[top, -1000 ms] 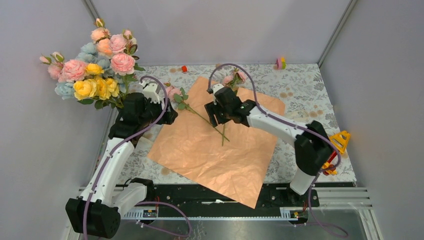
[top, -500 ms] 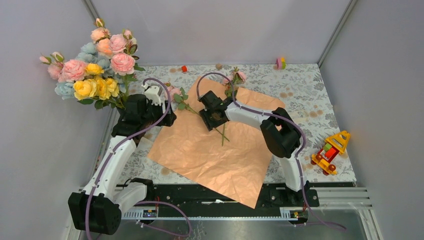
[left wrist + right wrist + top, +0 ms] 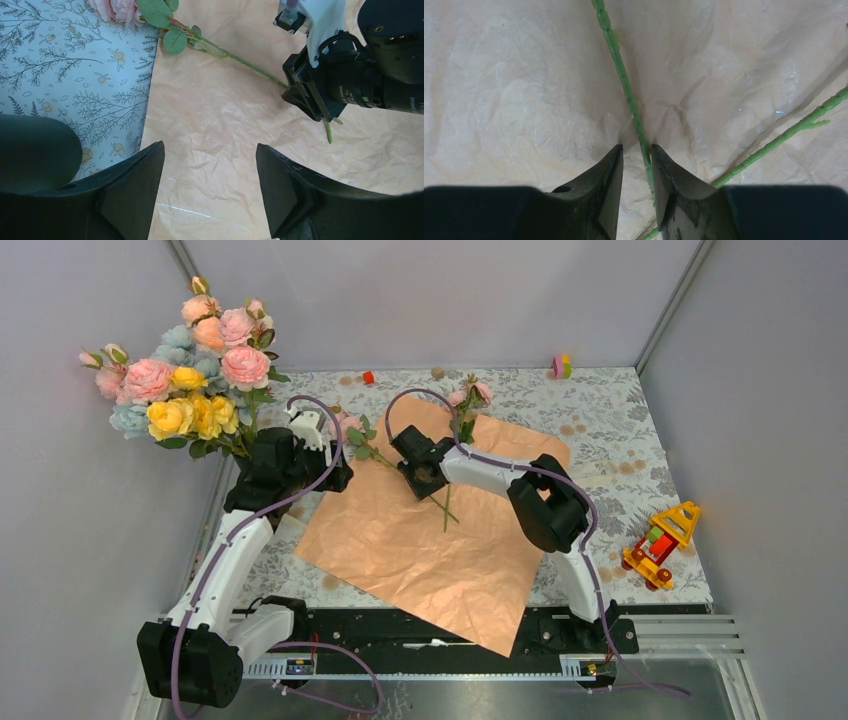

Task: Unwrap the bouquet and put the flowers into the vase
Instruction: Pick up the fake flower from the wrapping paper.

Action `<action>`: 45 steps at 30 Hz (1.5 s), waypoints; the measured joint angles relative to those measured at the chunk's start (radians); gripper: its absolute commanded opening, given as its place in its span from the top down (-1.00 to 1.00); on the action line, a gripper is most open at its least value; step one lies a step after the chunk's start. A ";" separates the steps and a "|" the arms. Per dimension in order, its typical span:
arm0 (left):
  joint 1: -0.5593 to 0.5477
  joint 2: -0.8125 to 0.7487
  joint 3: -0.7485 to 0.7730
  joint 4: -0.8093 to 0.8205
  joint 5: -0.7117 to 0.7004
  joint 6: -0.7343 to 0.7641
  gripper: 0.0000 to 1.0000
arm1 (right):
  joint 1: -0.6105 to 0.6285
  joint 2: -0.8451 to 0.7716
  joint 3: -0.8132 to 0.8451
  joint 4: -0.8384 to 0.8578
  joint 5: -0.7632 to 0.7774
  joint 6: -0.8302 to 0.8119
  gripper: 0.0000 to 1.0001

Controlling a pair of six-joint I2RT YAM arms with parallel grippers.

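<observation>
A loose rose [image 3: 346, 427] lies on the paper [image 3: 420, 540]. It has a pink head, rounded green leaves and a thin, knobbly green plastic stem [image 3: 623, 80]. A second stem [image 3: 784, 134] crosses beside it. The paper is a crinkled, matte peach-orange sheet spread flat on the desk [image 3: 600, 420], which is covered in a pale cloth printed with leaves. The other flowers [image 3: 190, 370], soft full roses in pink, peach, yellow and pale blue, stand bunched at the desk's far left corner; what holds them is hidden behind the left arm.

The right hand [image 3: 638, 167] is down on the paper. Its dark wedge-shaped fingers [image 3: 606, 190] are narrowed around the stem, one side touching and a slim gap on the other, so the stem is not yet clamped. The left hand [image 3: 210, 152] hangs spread wide over the paper's edge, grasping nothing.
</observation>
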 measured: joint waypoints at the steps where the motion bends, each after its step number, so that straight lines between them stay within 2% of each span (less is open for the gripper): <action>1: 0.000 0.000 0.000 0.002 0.000 0.000 -0.44 | 0.002 0.002 0.001 0.000 0.004 -0.002 0.36; 12: 0.000 0.000 -0.002 0.005 0.000 0.000 -0.45 | 0.020 0.010 0.002 0.001 0.054 -0.033 0.76; 16: 0.000 0.000 -0.002 0.005 0.000 0.000 -0.45 | 0.021 0.010 0.002 0.004 0.049 -0.032 1.00; 23: 0.000 0.000 -0.002 0.005 0.000 0.000 -0.46 | 0.023 0.008 -0.008 0.050 -0.021 0.001 1.00; 33: 0.000 -0.011 -0.002 0.013 0.007 -0.032 -0.46 | 0.023 -0.056 -0.144 0.217 -0.188 0.110 1.00; 39: 0.000 -0.021 -0.002 0.029 0.030 -0.124 -0.46 | 0.025 -0.085 -0.212 0.341 -0.305 0.211 1.00; 45: 0.000 -0.024 -0.053 0.132 0.072 -0.274 -0.47 | 0.025 -0.135 -0.281 0.476 -0.378 0.298 1.00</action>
